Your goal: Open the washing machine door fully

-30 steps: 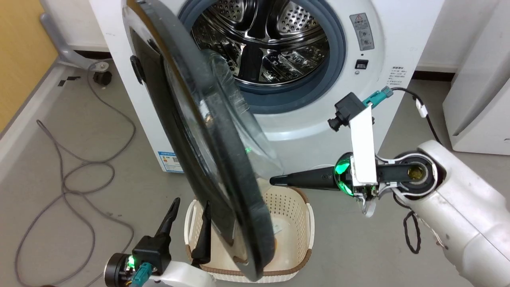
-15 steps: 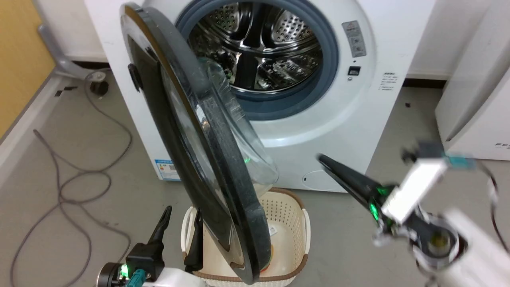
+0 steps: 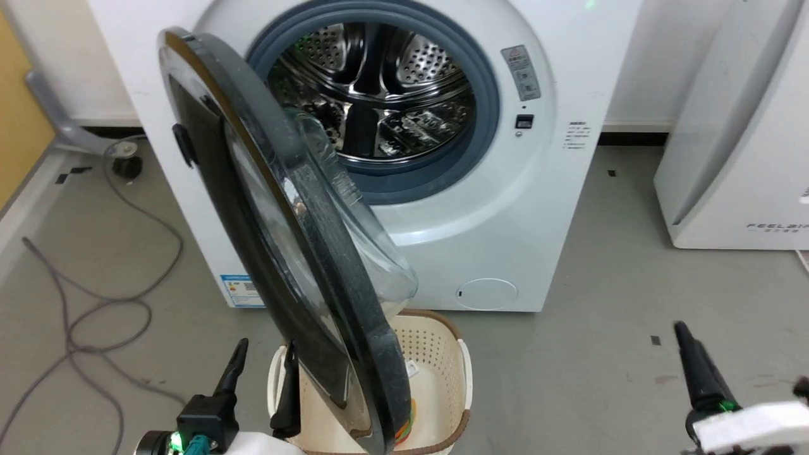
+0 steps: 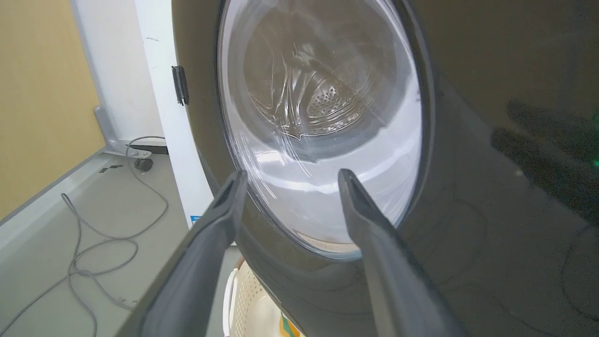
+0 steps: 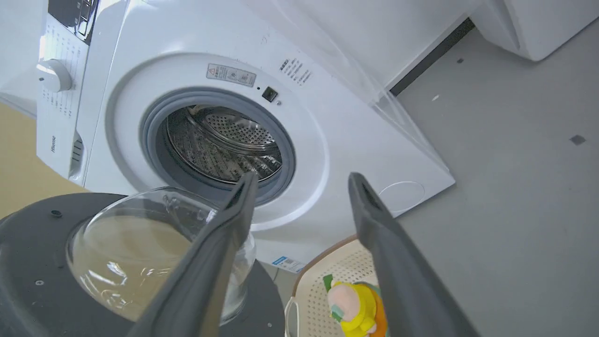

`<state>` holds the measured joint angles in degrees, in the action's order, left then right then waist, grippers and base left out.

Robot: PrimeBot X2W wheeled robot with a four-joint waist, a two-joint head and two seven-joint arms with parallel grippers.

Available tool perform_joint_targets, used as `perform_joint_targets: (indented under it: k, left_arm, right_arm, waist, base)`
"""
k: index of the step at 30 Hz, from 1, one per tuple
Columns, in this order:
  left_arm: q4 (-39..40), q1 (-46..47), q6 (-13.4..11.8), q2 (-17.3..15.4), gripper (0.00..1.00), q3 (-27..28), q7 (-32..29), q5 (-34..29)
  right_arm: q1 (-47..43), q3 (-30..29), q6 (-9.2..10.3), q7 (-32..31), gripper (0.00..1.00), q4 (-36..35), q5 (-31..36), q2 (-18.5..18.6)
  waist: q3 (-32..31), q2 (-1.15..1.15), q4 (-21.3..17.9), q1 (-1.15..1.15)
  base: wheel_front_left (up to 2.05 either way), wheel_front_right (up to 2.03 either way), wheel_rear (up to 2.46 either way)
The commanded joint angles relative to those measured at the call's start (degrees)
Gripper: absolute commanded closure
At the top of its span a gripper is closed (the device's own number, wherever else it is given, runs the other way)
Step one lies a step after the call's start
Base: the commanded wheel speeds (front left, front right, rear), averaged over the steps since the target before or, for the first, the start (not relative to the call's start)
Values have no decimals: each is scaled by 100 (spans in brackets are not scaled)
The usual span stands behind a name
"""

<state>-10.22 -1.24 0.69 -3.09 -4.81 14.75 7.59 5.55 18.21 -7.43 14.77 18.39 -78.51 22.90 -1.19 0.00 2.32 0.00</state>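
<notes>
Two pincers apart, empty: left pincer lower left beside washing machine door, right pincer clear. Door part-open; right pincer moving away from it.

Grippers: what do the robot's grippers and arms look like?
The left gripper and right gripper each have two long, dark grey fingers narrowing to points. The left has a black block, green light and teal plug behind them. The right also glows green, by a white plate.
</notes>
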Motion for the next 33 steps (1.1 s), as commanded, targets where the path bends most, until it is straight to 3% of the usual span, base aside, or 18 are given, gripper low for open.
perform_joint_targets:
  k: [1, 5, 9, 16, 20, 29, 30, 31, 33]
  left_arm:
    - [-4, -52, 21, -25, 0, 23, 25, -8]
    - [-13, -42, 27, -21, 0, 111, 25, 2]
    - [-15, -11, 25, -14, 0, 176, 25, 12]
    - [-27, 8, 26, -5, 0, 268, 25, 4]
    - [-49, 10, 28, 0, 0, 295, 25, -14]
    - [-125, 26, 132, 4, 0, 245, 25, -37]
    - [-126, 30, 147, 4, 74, 244, 25, -41]
    - [-127, 28, 162, 5, 100, 244, 25, -40]
    - [-138, 20, 187, 6, 100, 248, 25, -29]
  right_arm:
    - [-150, -205, -6, 19, 0, 8, 337, -220]
    - [-567, -1643, -6, 21, 0, -182, 2401, -1019]
    - [-893, -2708, -6, 22, 0, -974, 4612, -1729]
    - [-1312, -2615, -6, -122, 0, -2044, 7031, -1993]
    - [-1487, -2361, -6, -311, 0, -2246, 7325, -2000]
    - [-1598, -2310, -6, -440, 0, -2190, 7037, -2001]
    - [-1593, -2312, -6, -437, 0, -2176, 7022, -2001]
    - [-1589, -2312, -6, -435, 0, -2163, 7016, -2001]
    - [-1585, -2313, -6, -430, 0, -2141, 7006, -2002]
  waist:
    - [-13, 0, -11, 0]
    - [-12, 0, -36, 0]
    - [7, 0, -39, 0]
    - [51, 0, -30, 0]
    - [64, 0, -19, 0]
    - [83, 0, 11, 0]
    - [82, 0, 11, 0]
    - [80, 0, 10, 0]
    - [73, 0, 7, 0]
  base:
    - [0, 0, 0]
    - [0, 0, 0]
    - [0, 0, 0]
    - [0, 0, 0]
    - [0, 0, 0]
    - [0, 0, 0]
    - [0, 0, 0]
    - [0, 0, 0]
    - [0, 0, 0]
